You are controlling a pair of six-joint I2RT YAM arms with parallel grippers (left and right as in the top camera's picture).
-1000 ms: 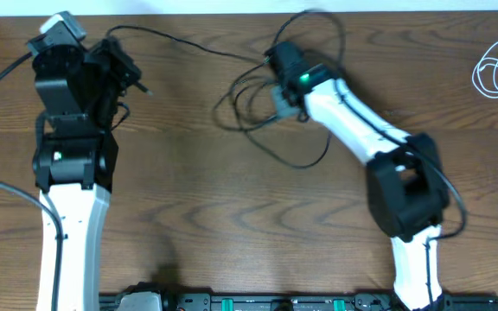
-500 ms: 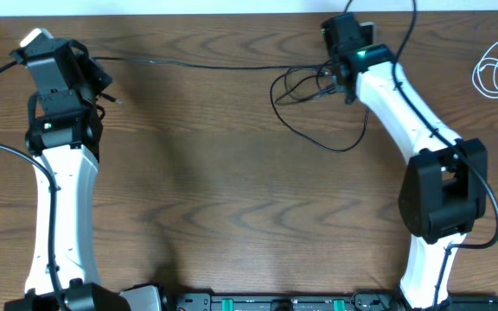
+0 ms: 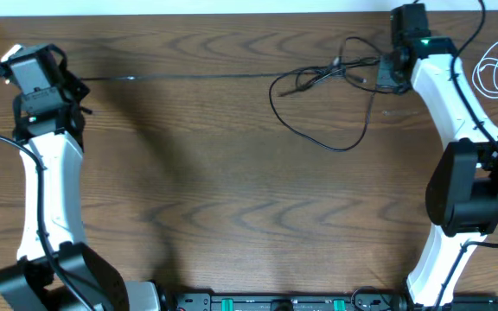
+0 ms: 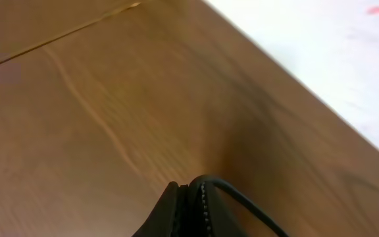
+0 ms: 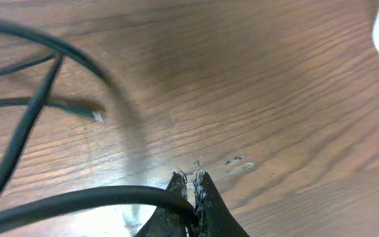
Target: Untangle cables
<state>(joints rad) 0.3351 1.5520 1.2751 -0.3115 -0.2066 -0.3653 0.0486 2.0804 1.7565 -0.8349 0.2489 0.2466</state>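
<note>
While the white cable (image 3: 495, 69) lies coiled alone at the frame's upper right, already separate, the black cable (image 3: 197, 76) runs taut along the top between the left end effector (image 4: 193, 194) and right end effector (image 5: 193, 187). Both are pinched shut on it. Its loops (image 3: 322, 104) at upper centre-right look left to clear.

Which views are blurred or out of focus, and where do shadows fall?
Overhead: fairly sharp; a soft shadow darkens the table beside the left arm. Left wrist: the wood grain is soft, and the pale area beyond the table edge looks washed out. Right wrist: the grain is sharp, but the near black cable is blurred.
</note>
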